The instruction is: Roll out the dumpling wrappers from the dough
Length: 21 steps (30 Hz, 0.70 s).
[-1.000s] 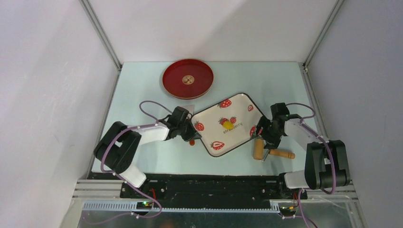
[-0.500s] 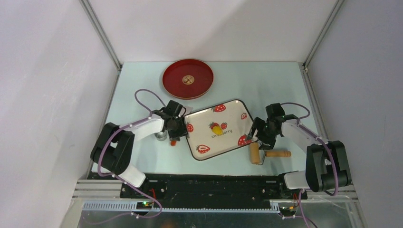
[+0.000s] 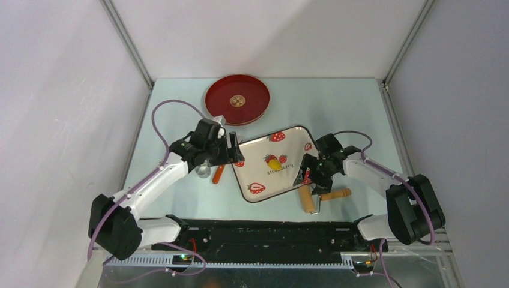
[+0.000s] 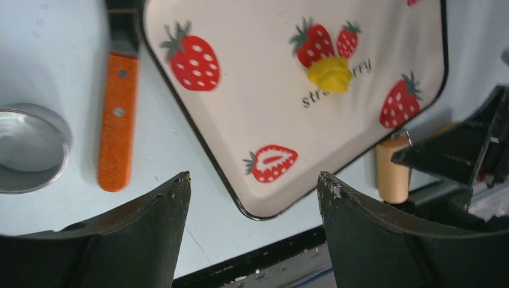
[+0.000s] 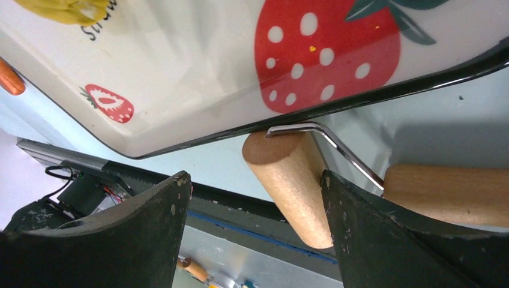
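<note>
The dough (image 3: 274, 161) is a small yellow lump in the middle of the strawberry tray (image 3: 254, 157); the left wrist view shows this dough (image 4: 329, 74) on the tray (image 4: 252, 114). No dumpling wrappers are in view. My left gripper (image 3: 230, 153) hovers open over the tray's left edge with nothing between its fingers. My right gripper (image 3: 305, 175) stands open at the tray's near right edge, above the wooden roller (image 3: 308, 198). In the right wrist view the roller's drum (image 5: 288, 180) lies between the jaws, close to the right finger (image 5: 384, 234).
A red round plate (image 3: 237, 99) sits at the back. A metal ring cutter (image 3: 203, 171) and an orange-handled tool (image 3: 218, 174) lie just left of the tray. The roller's handle (image 3: 336, 194) points right. The black base rail (image 3: 270, 231) runs along the near edge.
The tray slid left. My left gripper opened, let go of the tray's left corner and rose. My right gripper moved left and nearer, and the roller shifted left with it.
</note>
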Each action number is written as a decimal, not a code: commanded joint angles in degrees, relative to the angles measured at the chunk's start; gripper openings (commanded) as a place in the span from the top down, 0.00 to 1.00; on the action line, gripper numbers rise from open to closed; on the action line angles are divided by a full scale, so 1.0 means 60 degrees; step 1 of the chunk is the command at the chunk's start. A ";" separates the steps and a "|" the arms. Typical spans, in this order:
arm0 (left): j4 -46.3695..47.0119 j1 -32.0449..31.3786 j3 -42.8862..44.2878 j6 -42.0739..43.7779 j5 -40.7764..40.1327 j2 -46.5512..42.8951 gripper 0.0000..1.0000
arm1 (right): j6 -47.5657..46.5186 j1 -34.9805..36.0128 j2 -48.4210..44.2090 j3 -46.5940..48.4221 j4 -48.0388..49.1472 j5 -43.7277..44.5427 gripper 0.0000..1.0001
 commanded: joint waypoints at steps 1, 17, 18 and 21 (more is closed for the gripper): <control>-0.0112 -0.0851 0.0128 0.0225 -0.0012 -0.0123 0.19 | -0.0050 0.0086 -0.0225 0.0658 -0.0502 0.0044 0.17; -0.0097 -0.5100 0.3634 0.2834 -0.1606 0.2930 0.16 | -0.1856 -0.4192 -0.2778 0.0438 -0.2047 -0.1372 0.17; -0.0094 -0.5281 0.3852 0.3089 -0.1629 0.3132 0.16 | -0.1953 -0.4456 -0.2981 0.0378 -0.2051 -0.1430 0.17; -0.0104 -0.5970 0.4995 0.4076 -0.1728 0.4261 0.16 | -0.2066 -0.5772 -0.3375 -0.0029 -0.2031 -0.1845 0.17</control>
